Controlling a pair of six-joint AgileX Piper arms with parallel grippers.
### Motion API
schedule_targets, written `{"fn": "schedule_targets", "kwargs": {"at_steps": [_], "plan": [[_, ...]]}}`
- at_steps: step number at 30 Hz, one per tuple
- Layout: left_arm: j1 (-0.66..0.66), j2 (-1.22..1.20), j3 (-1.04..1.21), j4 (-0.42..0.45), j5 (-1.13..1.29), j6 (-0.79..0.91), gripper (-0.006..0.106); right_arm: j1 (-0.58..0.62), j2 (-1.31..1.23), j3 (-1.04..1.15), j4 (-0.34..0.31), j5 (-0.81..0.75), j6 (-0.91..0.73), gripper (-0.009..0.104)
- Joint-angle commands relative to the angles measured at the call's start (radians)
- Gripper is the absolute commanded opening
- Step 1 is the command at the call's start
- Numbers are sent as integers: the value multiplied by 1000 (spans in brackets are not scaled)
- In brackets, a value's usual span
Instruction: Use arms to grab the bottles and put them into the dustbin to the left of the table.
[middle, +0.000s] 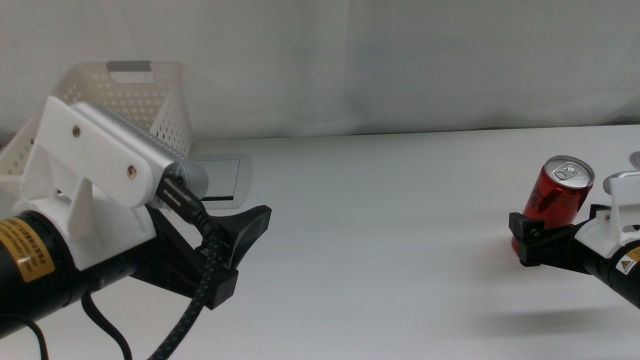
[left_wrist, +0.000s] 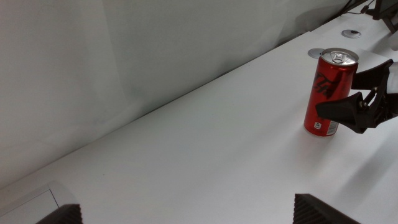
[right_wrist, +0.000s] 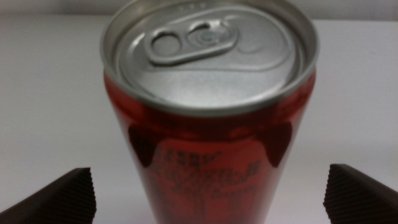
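**Right gripper lined up around the red can**

Right gripper (middle: 532, 240) sits by the table's right edge with its dark jaws spread wide, one on each side of the slim red drink can (middle: 556, 192). From the wrist view the jaws are well apart from the can's sides, so nothing is pinched. The can (right_wrist: 208, 124) stands upright on the white table (middle: 400, 250), silver lid on top with the pull tab intact, glossy red body with dark lettering that's too blurry to read up close. In the left wrist view you can make out dark script down its side and a small white patch near the base (left_wrist: 328, 93).

Left gripper (middle: 235, 235) hangs over the table's left side, well apart from the can, jaws open with nothing between them. Its white angular housing and braided black cable fill that corner.

White perforated dustbin (middle: 140, 100) sits past the table's far left corner, with a flat grey-white tray (middle: 225, 180) just beside it.
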Motion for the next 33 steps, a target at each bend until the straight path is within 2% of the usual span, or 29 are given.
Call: {"fn": "schedule_targets", "kwargs": {"at_steps": [1, 15, 18, 20, 22, 26, 27, 31, 33], "plan": [[-10, -2, 4, -5, -10, -1, 87, 3, 14, 5, -2, -48, -9, 103], [-10, -2, 4, -5, -10, 9, 87, 3, 68, 5, -17, -93, 25, 103], [-10, -2, 4, -5, -10, 9, 87, 3, 68, 5, -17, -99, 25, 97], [-10, -2, 4, -5, -10, 9, 87, 3, 68, 5, -17, -102, 25, 83], [-10, -2, 4, -5, -10, 9, 87, 3, 68, 5, -14, -102, 27, 62], [-10, -2, 4, -5, -10, 9, 87, 3, 68, 5, -13, -105, 35, 6], [-10, -2, 4, -5, -10, 9, 87, 3, 68, 5, -10, -116, 51, -2], [-10, -2, 4, -5, -10, 9, 87, 3, 62, 5, -31, -194, 51, -2], [-10, -2, 4, -5, -10, 9, 87, 4, 38, 1, -96, -210, 61, -2]]}}
